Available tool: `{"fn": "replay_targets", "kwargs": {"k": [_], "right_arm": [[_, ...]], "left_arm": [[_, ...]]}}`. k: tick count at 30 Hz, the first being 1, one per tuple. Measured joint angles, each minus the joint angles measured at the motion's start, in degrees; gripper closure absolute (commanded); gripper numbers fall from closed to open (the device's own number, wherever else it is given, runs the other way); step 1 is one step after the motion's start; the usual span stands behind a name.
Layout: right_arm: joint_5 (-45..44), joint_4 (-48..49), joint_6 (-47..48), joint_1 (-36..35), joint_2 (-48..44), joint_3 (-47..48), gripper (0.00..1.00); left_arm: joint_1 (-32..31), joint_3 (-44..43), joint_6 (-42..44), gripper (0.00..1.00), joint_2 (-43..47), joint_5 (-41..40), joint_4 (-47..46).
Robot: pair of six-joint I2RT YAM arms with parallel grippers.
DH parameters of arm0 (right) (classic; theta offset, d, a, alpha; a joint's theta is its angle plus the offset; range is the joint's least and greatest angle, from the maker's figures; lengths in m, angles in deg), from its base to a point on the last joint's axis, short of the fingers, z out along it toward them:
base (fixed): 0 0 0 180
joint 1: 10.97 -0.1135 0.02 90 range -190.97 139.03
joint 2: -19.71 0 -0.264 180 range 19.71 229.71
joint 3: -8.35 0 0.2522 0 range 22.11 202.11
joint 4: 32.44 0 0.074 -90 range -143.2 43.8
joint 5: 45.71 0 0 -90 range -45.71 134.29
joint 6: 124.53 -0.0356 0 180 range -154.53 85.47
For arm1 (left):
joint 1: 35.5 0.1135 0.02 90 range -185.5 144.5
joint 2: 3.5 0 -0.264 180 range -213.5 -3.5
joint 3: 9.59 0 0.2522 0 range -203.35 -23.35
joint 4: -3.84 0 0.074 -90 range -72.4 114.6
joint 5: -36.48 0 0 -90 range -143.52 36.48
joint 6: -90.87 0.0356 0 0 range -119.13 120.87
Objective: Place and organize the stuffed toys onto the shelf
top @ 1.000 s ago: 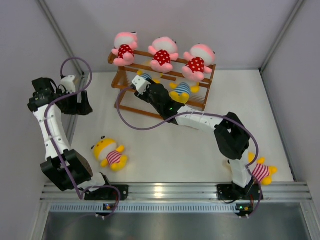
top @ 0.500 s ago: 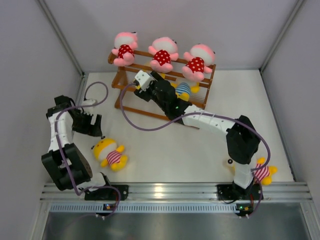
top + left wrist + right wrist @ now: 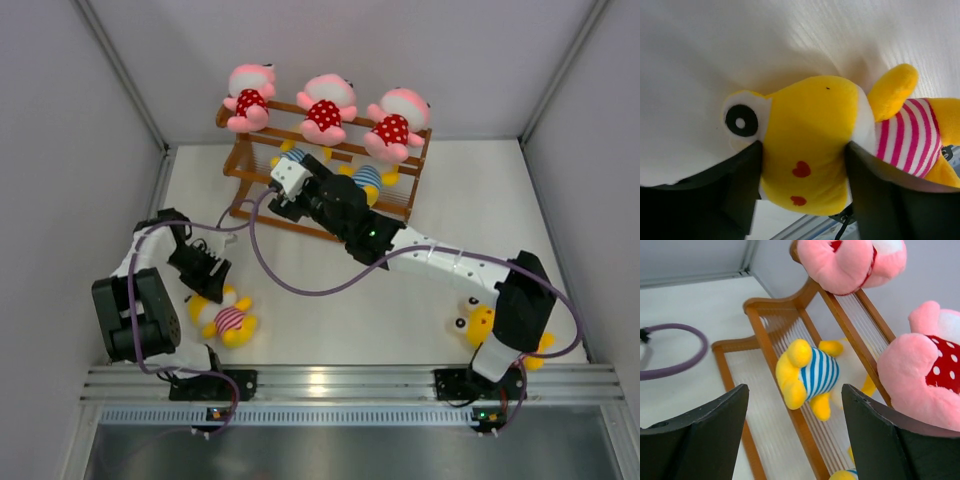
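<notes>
The shelf stands at the back with three pink toys on its top tier and two yellow blue-striped toys on the middle tier. My right gripper is open and empty just in front of the left blue-striped toy, with the shelf's rail below it. My left gripper is down on the table, and its open jaws straddle the head of a yellow red-striped toy that lies on its side. The fingers touch both sides of the head.
Another yellow toy lies at the near right, partly hidden behind the right arm's base. A purple cable loops across the table from the right arm. Grey walls close in the left, back and right sides.
My left arm has swung down from the far left to the red-striped toy and now has its jaws around the head. My right gripper stayed by the shelf while its elbow moved right.
</notes>
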Motion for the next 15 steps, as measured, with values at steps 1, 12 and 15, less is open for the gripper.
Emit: {"fn": "replay_targets", "kwargs": {"k": [1, 12, 15], "right_arm": [[0.4, -0.3, -0.1, -0.5, -0.8, -0.4, 0.25], [21.1, -7.6, -5.4, -3.1, -12.0, -10.1, 0.29], [27.9, -10.1, -6.1, -4.7, -11.5, -11.6, 0.31]], "left_arm": [[0.0, -0.1, -0.3, 0.45, -1.1, 0.4, 0.0], [-1.5, -1.8, 1.5, 1.00, 3.9, 9.2, 2.1], [-1.8, -7.0, 1.6, 1.00, 4.8, 14.3, 4.8]]}}
